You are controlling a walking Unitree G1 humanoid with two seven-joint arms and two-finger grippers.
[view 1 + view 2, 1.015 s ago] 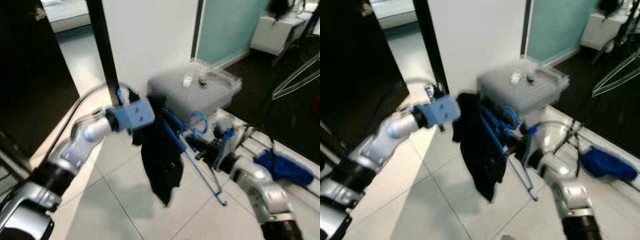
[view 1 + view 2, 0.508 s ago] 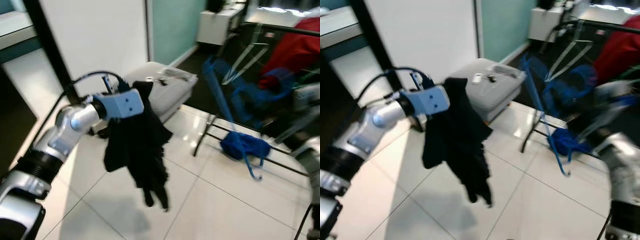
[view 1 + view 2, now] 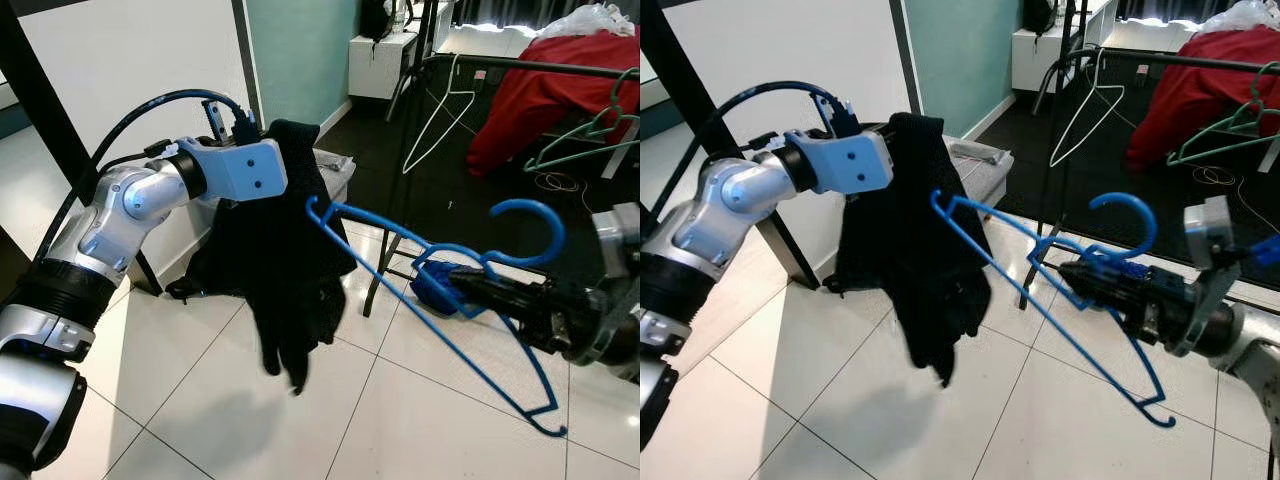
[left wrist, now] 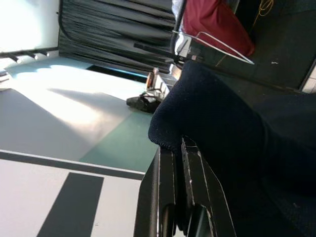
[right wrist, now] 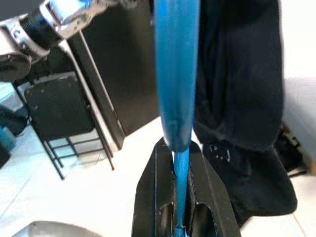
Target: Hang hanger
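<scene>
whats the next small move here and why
Probably ease the right pincer toward the black garment, threading the blue hanger into it. The left pincer holds the garment up at its top; the hanger's near corner only touches the cloth, so it isn't inside it and can't yet go on the rail.

White tiled floor (image 3: 200, 400), teal wall (image 3: 300, 50), clothes rail (image 3: 520, 66)

A red cloth (image 3: 545, 95) lies behind the black rail (image 3: 520, 66), beside white (image 3: 438, 112) and green wire hangers (image 3: 588, 145); white tiled floor (image 3: 200, 400) below.
</scene>
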